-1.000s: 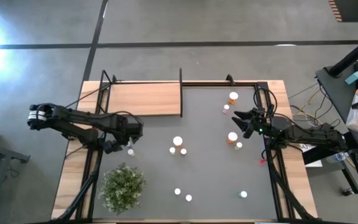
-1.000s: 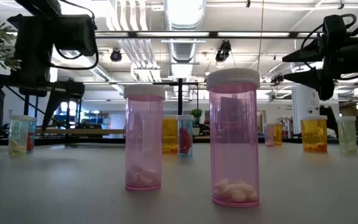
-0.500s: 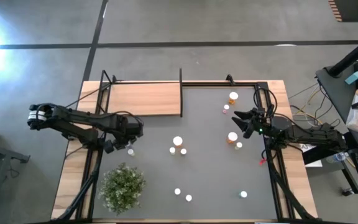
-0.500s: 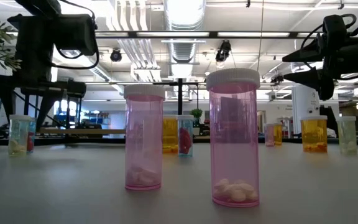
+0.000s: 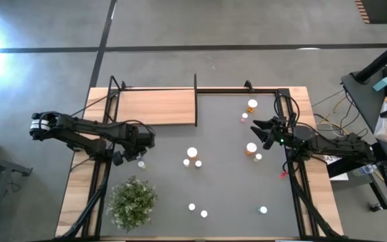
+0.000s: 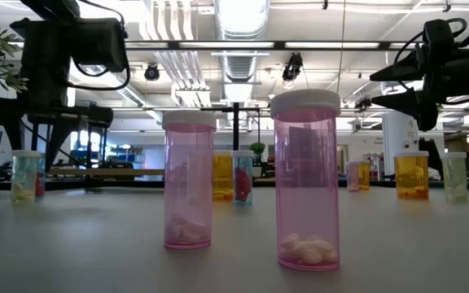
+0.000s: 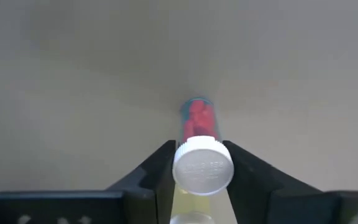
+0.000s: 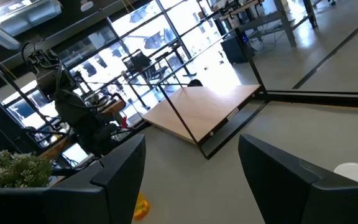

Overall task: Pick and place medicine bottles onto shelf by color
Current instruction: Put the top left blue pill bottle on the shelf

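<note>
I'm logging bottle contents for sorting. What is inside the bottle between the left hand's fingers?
Through the clear body of the small bottle, red pills show in its far end. Its white cap covers the near end, and the left hand flanks it.

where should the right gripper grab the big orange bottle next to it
Grip the orange bottle around its straight round body, below the wider white cap, coming in level from the side the right gripper is on. It stands upright, and a smaller bottle sits close on its near side.

We see the dark grey surface (image 5: 220, 175) carrying scattered white-capped medicine bottles (image 5: 192, 153), a green bushy plant (image 5: 132, 202) and a bare light-wood shelf (image 5: 156, 107).
</note>
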Tool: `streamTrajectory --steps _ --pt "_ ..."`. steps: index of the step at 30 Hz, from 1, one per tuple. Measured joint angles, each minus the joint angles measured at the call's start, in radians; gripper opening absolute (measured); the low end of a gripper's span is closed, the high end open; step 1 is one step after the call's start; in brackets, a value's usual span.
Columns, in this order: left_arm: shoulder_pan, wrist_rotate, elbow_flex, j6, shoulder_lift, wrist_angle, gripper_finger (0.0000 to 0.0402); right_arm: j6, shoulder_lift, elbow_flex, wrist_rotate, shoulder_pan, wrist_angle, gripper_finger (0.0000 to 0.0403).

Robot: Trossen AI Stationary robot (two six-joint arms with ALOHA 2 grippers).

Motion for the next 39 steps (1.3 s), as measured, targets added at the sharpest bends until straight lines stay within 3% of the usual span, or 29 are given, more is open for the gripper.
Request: streamTrajectory --steps 8,12,30,39 --pt "0.02 -0.02 0.045 0.012 0.0 -0.003 0.009 0.0 0.0 0.0 0.0 0.0 0.0 0.0247" --pt "0.048 -0.051 0.083 0.093 0.0 -0.026 0.0089 0.0 0.0 0.0 0.0 0.0 0.0 0.0247" --pt "0.37 -0.098 0.282 0.679 0.033 -0.187 0.0097 0.0 0.0 0.0 0.0 0.0 0.0 0.0247" --pt "0.493 -0.114 0.415 1.207 0.168 -0.288 0.0097 0.0 0.0 0.0 0.0 0.0 0.0 0.0247"
